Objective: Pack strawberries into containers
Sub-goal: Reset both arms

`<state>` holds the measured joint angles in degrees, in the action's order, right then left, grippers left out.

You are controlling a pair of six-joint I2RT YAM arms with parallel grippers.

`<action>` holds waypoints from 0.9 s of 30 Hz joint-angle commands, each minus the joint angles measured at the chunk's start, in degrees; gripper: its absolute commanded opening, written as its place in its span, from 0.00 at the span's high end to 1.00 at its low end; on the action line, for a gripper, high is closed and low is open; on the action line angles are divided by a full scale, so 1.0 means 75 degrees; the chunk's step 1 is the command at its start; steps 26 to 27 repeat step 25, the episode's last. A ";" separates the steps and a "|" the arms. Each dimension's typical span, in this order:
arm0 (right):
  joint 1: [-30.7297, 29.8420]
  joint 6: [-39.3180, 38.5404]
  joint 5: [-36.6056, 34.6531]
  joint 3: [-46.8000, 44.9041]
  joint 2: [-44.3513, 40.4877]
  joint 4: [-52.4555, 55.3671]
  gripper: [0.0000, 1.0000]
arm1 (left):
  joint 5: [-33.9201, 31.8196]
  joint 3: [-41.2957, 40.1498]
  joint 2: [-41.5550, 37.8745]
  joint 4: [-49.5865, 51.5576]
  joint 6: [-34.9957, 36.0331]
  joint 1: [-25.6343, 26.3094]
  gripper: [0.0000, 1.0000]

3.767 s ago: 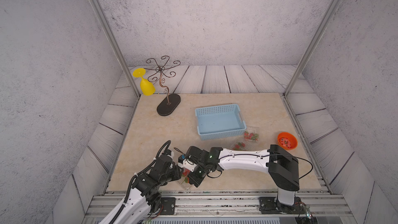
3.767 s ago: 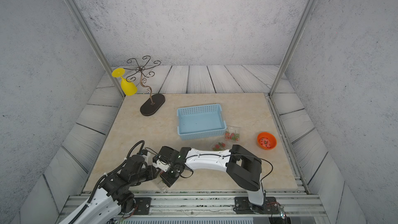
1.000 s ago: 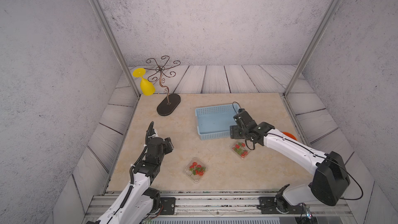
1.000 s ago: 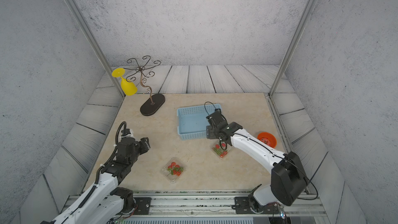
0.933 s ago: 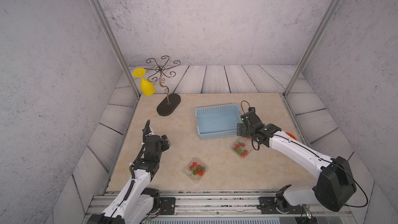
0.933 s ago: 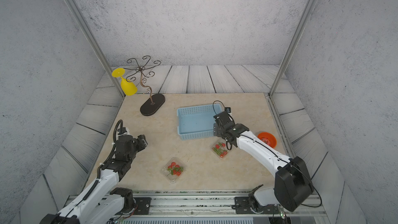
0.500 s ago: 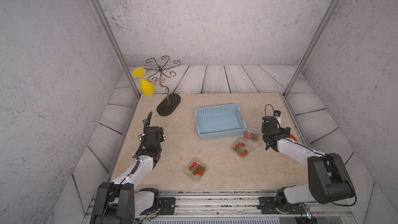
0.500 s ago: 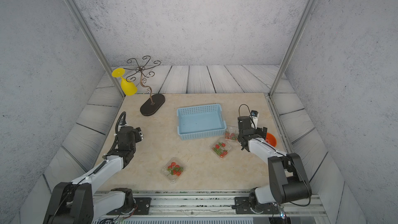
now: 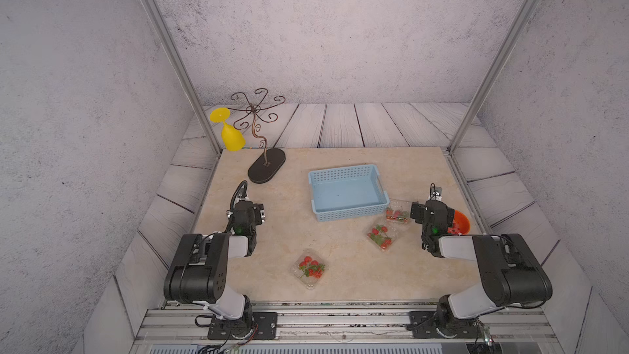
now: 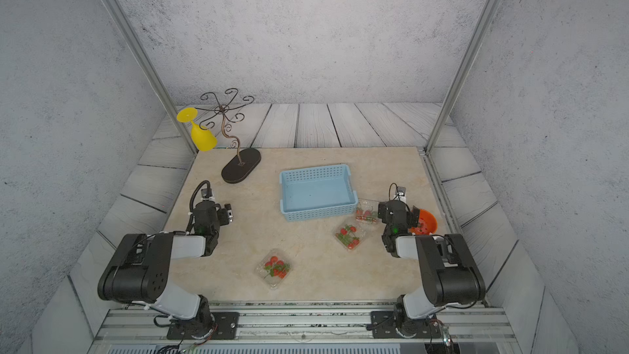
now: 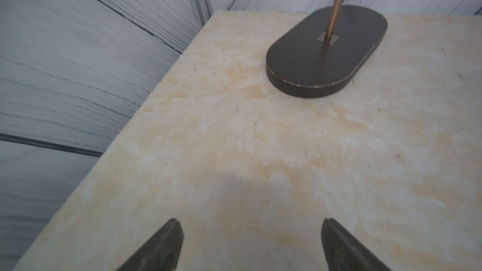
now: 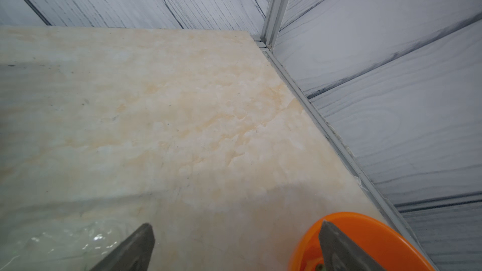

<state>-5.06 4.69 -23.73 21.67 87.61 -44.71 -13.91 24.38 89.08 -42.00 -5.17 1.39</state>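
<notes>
Three clear containers lie shut on the marble table, each with red strawberries [image 9: 311, 267] inside: one near the front [image 9: 309, 269] [image 10: 274, 267], one right of centre [image 9: 381, 233] [image 10: 349, 234], one by the basket's right corner [image 9: 397, 214] [image 10: 367, 214]. My left gripper [image 9: 252, 214] [image 11: 250, 224] hangs open and empty over bare table at the left, far from all of them. On the right, my right gripper [image 9: 430, 214] [image 12: 234, 226] is open and empty between the corner container [image 12: 52, 246] and the orange bowl.
The light blue basket [image 9: 343, 169] [image 10: 315, 168] stands empty mid-table. An orange bowl [image 9: 461, 224] [image 12: 365, 243] holding a few berries sits at the right edge. A dark oval stand base [image 9: 266, 166] [image 11: 326, 50] with a yellow glass [image 9: 231, 136] stands at the back left.
Both arms have left the front container and folded back to their own sides. The left gripper moved back-left and opened wider. The right gripper swung from the front container to beside the bowl.
</notes>
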 commanded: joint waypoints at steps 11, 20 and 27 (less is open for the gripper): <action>0.0112 0.0054 0.0558 0.0462 0.0043 0.0079 0.01 | 0.0230 0.0185 -0.0193 -0.0279 0.0231 -0.0060 0.00; 0.0263 0.0135 0.0849 0.0554 0.0069 0.0258 0.01 | 0.0238 0.0187 -0.0194 -0.0279 0.0232 -0.0059 0.00; 0.0264 0.0113 0.0857 0.0497 0.0025 0.0191 0.01 | 0.0238 0.0189 -0.0205 -0.0266 0.0241 -0.0056 0.00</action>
